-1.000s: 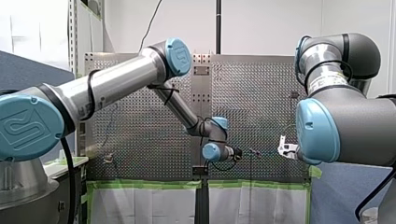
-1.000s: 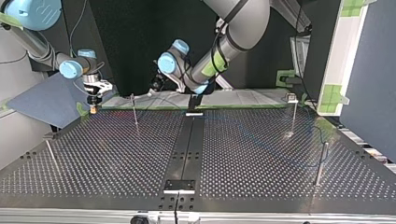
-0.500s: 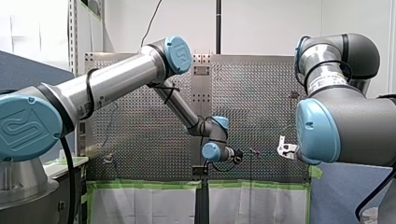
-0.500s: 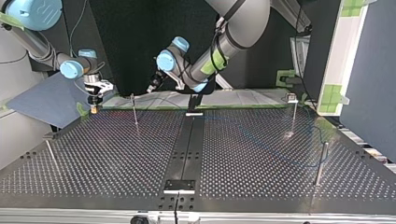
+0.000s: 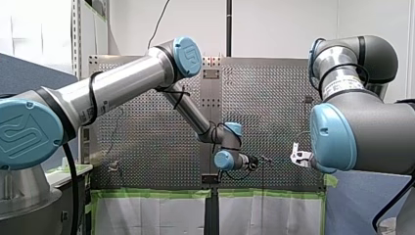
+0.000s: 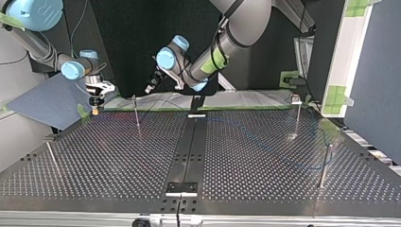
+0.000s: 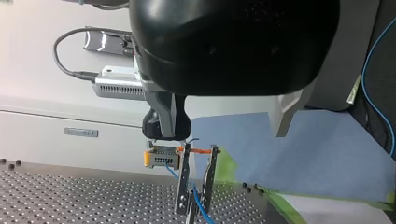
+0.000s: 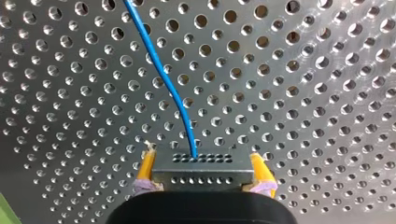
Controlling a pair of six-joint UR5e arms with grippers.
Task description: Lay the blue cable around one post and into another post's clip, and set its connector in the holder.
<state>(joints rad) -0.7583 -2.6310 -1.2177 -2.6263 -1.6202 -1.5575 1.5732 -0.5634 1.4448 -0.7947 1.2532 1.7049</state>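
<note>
1. Gripping the dark connector (image 8: 201, 171) with my right tool (image 8: 201, 162), closed firmly on it, yellow pads (image 8: 145, 170) pressed against its two short ends.
2. Held above the perforated table (image 8: 303, 93), over the far left corner as the top view shows it, close to the green tape (image 6: 246, 108) along the far edge.
3. From the middle of the connector's face, one blue cable (image 8: 160, 74), curving away over the holes.
4. Straight ahead of my left tool (image 7: 224, 128) in its wrist view: that same connector, and just beside it a thin post (image 7: 186, 186) of two upright metal strips with an orange bar (image 7: 201, 150) across their tops.
5. Cable running down from the connector to the gap between those strips, near their foot.
6. Left tool spread wide, nothing between its fingers, raised near the far edge, between that post and the dark centre strip (image 6: 188, 151).
7. Three more posts (image 6: 297, 118) standing well apart: near the far right corner, by the right edge, by the left edge.
8. On the table's right half, a faint blue line, too dim to trace.
</note>
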